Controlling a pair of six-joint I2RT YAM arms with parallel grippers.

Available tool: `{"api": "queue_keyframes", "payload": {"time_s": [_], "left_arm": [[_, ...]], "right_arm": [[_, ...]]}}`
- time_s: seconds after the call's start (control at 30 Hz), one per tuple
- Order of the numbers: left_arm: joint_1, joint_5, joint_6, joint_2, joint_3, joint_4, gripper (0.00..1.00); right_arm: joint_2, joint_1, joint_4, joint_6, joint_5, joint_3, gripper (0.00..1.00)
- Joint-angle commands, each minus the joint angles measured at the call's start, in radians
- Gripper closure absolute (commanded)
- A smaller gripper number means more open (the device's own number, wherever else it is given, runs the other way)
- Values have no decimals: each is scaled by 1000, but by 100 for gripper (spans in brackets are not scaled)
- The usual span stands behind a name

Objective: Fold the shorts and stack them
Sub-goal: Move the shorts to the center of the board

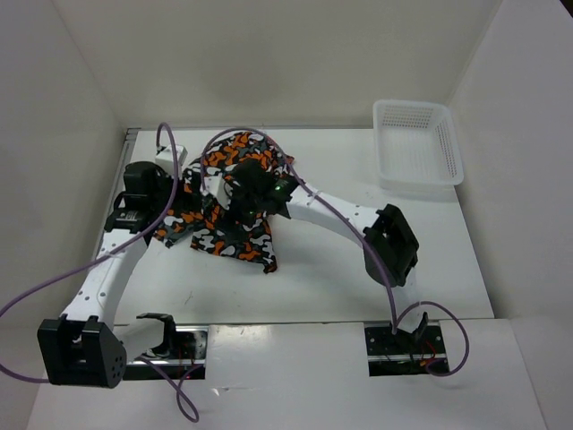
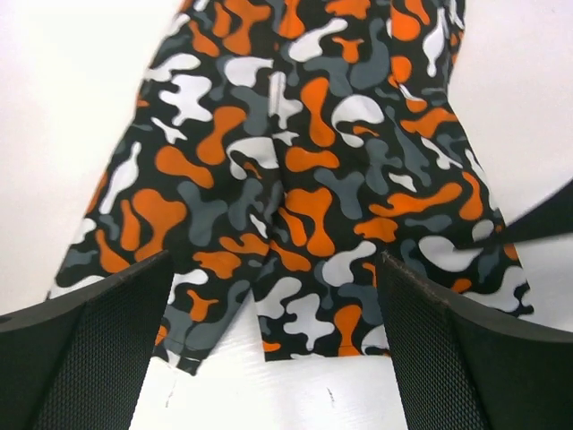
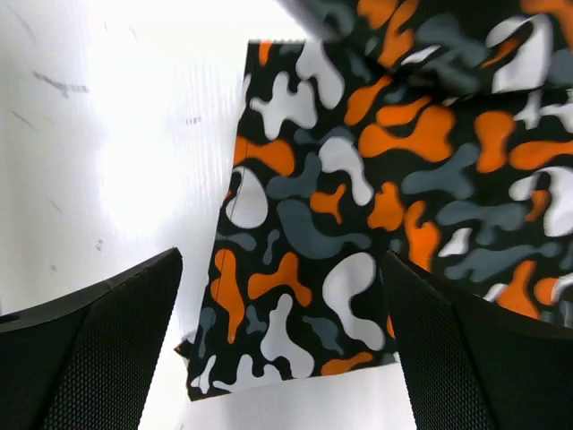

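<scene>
Evidently at full spread and empty (both alike): left hand (image 2: 273,264), right hand (image 3: 282,264), above the shorts (image 2: 304,179).

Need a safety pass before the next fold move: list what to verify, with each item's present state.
1. Left gripper open: ok, jaws wide apart above the shorts.
2. Right gripper open: ok, jaws wide apart over the cloth.
3. Nothing held: ok, the cloth lies on the table below both.
4. Shorts flat for folding: mostly ok, spread out with a few creases.
5. Basket out of the way: ok, far right corner, apart from the cloth.
6. Drawstring position: cannot tell, not visible.
</scene>
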Motion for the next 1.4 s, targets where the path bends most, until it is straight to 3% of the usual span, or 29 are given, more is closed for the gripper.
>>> {"api": "queue_keyframes", "payload": {"time_s": [0.0,0.1,0.13,0.23,0.37,0.47,0.67,0.77,0.87,1.0,1.03,1.13,1.3,1.37], "left_arm": [[0,43,4,-14,-44,-13,1],[0,145,4,-2,-54,-94,1],[0,169,4,9,-42,-128,1],[-34,228,4,76,-15,-166,1],[-169,211,4,231,71,-185,1],[-299,142,4,332,157,-194,1],[-554,-8,4,423,162,-234,1],[-595,1,4,444,162,-225,1],[-629,-8,4,463,147,-214,1],[-643,-41,4,506,110,-179,1],[-643,-50,4,515,96,-153,1],[-643,-73,4,536,72,-120,1],[-643,-50,4,536,22,-111,2],[-643,-36,4,536,10,-87,20]], "right_arm": [[-66,-69,-8,70,-56,-6,3],[-97,-180,36,143,-111,-73,3],[-97,-286,62,240,-123,-73,1],[14,-444,167,416,-112,1,1],[246,-488,193,522,78,266,5],[416,-511,193,619,137,504,7],[573,-511,175,704,195,606,10],[602,-511,136,754,333,606,18],[630,-511,136,745,335,620,27],[631,-502,136,736,306,620,61],[631,-502,136,727,306,608,77],[590,-502,136,716,306,559,100],[439,-512,136,676,292,422,100],[374,-540,136,653,283,361,100]]}}
